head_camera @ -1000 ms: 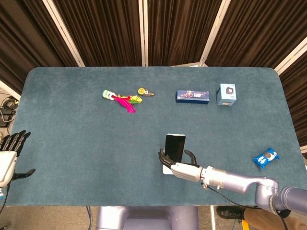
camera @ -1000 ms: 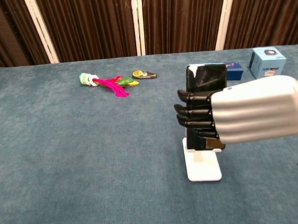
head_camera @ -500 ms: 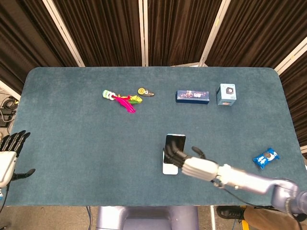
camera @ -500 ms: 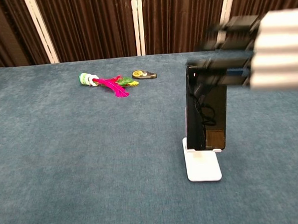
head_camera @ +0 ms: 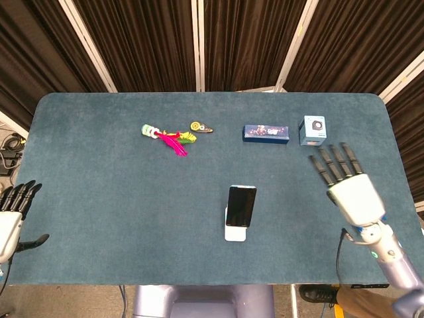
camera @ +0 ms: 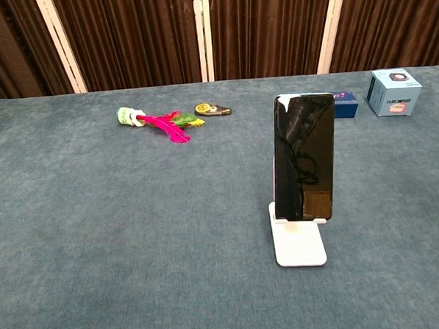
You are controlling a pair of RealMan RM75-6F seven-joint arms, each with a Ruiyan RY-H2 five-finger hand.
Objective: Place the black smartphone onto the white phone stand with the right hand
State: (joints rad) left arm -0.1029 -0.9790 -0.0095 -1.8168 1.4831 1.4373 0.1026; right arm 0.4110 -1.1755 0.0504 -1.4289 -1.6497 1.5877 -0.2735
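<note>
The smartphone (camera: 304, 157) is standing on the phone stand (camera: 299, 244) near the table's (head_camera: 99, 199) middle; two boxes (head_camera: 265, 133) (head_camera: 312, 130) are sitting far right.

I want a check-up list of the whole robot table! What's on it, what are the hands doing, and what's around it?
Surface: blue-grey table, carpet-like.
Job's things: black smartphone upright on white phone stand.
Clutter: feather shuttlecock, small correction tape dispenser, dark blue box, light blue box; snack packet hidden.
Hands: right hand open, raised, away from phone; left hand open at table edge.
Cables: wire near right wrist.
Surroundings: dark curtains.
</note>
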